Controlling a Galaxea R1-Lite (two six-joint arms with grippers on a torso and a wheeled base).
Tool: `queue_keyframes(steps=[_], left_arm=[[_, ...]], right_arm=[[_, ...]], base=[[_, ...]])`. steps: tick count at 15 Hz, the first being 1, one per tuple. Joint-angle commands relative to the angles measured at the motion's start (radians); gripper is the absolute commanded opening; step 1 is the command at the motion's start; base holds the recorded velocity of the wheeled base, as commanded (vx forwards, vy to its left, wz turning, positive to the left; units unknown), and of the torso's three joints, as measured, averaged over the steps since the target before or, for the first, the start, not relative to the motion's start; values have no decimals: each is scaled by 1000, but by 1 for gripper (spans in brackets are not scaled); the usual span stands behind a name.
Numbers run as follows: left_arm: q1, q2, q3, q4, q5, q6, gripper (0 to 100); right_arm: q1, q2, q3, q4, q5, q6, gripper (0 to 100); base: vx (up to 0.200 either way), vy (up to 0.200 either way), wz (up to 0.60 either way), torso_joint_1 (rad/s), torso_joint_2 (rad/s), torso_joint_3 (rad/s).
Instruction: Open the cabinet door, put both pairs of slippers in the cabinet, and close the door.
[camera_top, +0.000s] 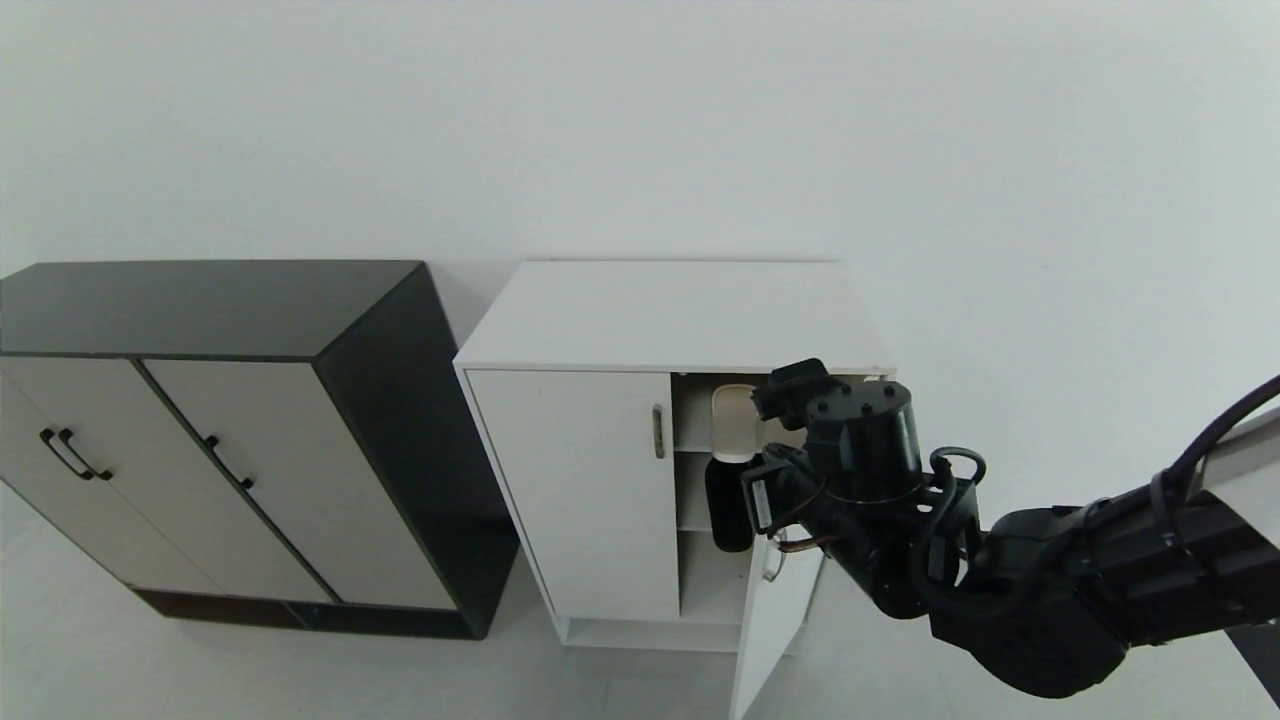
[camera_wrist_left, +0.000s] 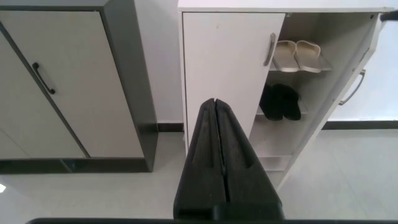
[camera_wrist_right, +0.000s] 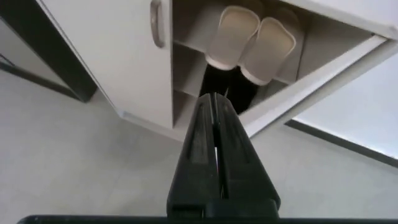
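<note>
The white cabinet (camera_top: 660, 315) has its right door (camera_top: 775, 620) swung open and its left door (camera_top: 575, 490) closed. A beige pair of slippers (camera_top: 735, 420) (camera_wrist_left: 303, 55) (camera_wrist_right: 252, 40) lies on the upper shelf. A black pair (camera_top: 728, 505) (camera_wrist_left: 281, 101) (camera_wrist_right: 242, 93) sits on the shelf below. My right gripper (camera_top: 775, 395) (camera_wrist_right: 216, 106) is shut and empty, just in front of the open compartment, level with the shelves. My left gripper (camera_wrist_left: 214, 106) is shut with nothing in it, farther back and facing the cabinet's closed door (camera_wrist_left: 227, 68).
A dark cabinet with pale doors and black handles (camera_top: 200, 310) (camera_wrist_left: 62, 81) stands close beside the white one on its left. The open door (camera_wrist_left: 367, 74) juts out toward me on the right. A white wall is behind, pale floor in front.
</note>
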Motion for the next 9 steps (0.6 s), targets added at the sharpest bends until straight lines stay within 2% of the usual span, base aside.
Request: queue_keyframes(steps=[1, 5, 9], left_arm=[[1, 1, 0, 0, 0, 0, 0], [1, 1, 0, 0, 0, 0, 0], [1, 1, 0, 0, 0, 0, 0]], right_arm=[[-6, -42, 59, 17, -2, 0, 0], [-7, -25, 131, 32, 4, 12, 0], [-26, 81, 96, 26, 7, 27, 0]], base=[[0, 0, 0, 0, 0, 0], [0, 0, 0, 0, 0, 0], [0, 0, 0, 0, 0, 0]])
